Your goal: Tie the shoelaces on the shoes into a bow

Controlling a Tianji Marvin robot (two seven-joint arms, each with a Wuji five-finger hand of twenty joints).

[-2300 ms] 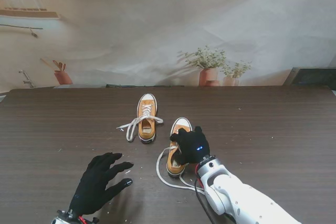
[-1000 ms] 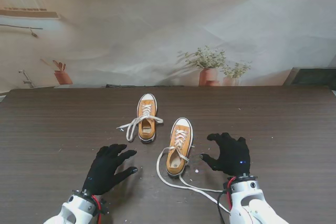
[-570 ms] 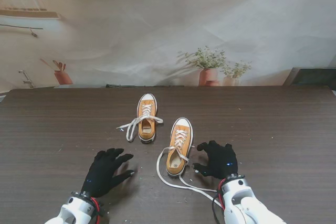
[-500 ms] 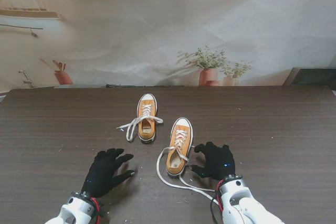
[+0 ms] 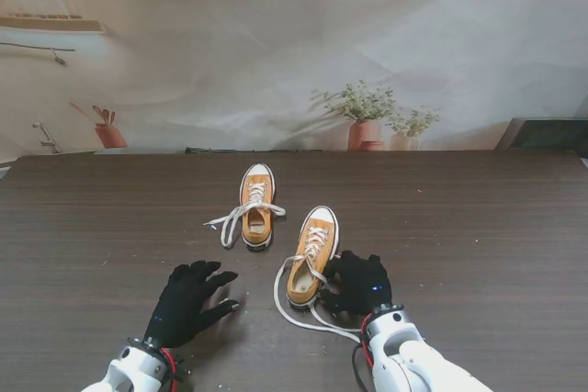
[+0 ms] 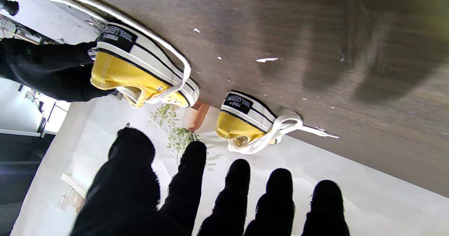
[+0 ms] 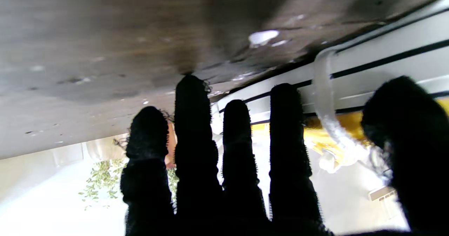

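From the stand, your right hand (image 5: 360,284) sits against the near shoe (image 5: 310,257), fingers spread, holding nothing. Steady the shoe first, then pinch the loose lace (image 5: 292,311) near the eyelets, I'd say, not far down its slack. Your left hand (image 5: 186,302) hovers wide above the worktop (image 5: 478,227). The far shoe (image 5: 257,207) makes two shoes, two hands.

Left wrist: both shoes, fingers (image 6: 238,180) apart.

Right wrist: fingers (image 7: 189,123) spread beside the sole, lace crossing it.
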